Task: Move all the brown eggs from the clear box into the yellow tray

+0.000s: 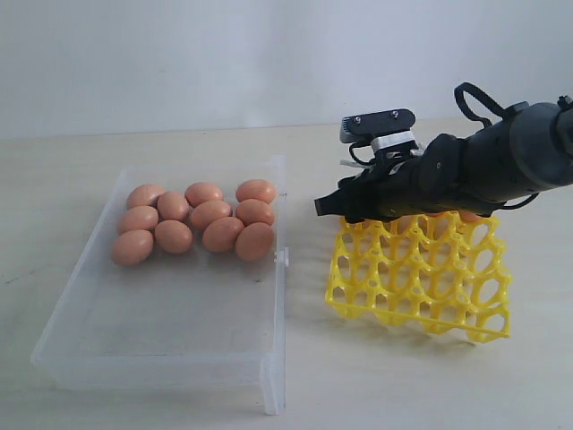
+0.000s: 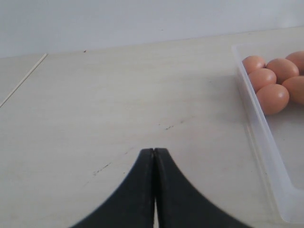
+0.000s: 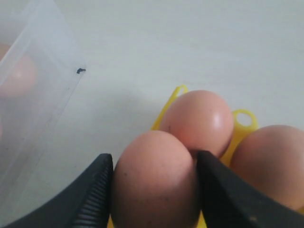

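Several brown eggs (image 1: 201,222) lie bunched at the far end of the clear box (image 1: 170,349), left of the yellow tray (image 1: 421,282). My right gripper (image 3: 154,164) is shut on one brown egg (image 3: 154,185), its jaws pressed against both sides. It holds that egg just over the tray's corner (image 3: 242,118), next to two eggs (image 3: 199,118) sitting in cups. In the exterior view the right arm (image 1: 466,175) covers the tray's back row. My left gripper (image 2: 154,151) is shut and empty over bare table, beside the box wall (image 2: 259,137).
The box's near half holds no eggs. A small latch tab (image 1: 282,259) sticks out of the box toward the tray. The tray's front rows of cups (image 1: 430,296) stand open. A pale wall rises behind the table.
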{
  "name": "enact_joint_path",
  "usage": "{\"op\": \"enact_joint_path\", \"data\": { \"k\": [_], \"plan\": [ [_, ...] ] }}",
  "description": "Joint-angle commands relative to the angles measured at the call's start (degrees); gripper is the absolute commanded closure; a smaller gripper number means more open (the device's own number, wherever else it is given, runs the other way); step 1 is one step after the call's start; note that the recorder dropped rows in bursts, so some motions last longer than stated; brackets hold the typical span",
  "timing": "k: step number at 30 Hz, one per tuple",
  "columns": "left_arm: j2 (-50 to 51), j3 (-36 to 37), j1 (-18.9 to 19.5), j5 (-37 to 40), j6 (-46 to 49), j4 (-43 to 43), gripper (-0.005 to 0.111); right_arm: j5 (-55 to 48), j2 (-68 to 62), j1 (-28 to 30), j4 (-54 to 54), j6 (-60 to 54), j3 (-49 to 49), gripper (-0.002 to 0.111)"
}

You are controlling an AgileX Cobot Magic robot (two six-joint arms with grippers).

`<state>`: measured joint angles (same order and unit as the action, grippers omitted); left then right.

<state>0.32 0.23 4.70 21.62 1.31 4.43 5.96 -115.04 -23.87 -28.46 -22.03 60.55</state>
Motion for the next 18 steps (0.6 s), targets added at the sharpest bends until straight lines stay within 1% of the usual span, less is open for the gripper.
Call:
{"op": "enact_joint_path", "data": {
  "k": [1,18],
  "plan": [
    [-0.3,-0.2,-0.3,0.0,0.0,-0.4,0.107,-0.2,0.6,0.2,0.4,-0.4,-0.1,0.07],
    [-0.3,-0.2,-0.3,0.0,0.0,-0.4,0.107,-1.3,1.0,-0.8,0.4,1.2,-0.1,0.07]
  ]
}}
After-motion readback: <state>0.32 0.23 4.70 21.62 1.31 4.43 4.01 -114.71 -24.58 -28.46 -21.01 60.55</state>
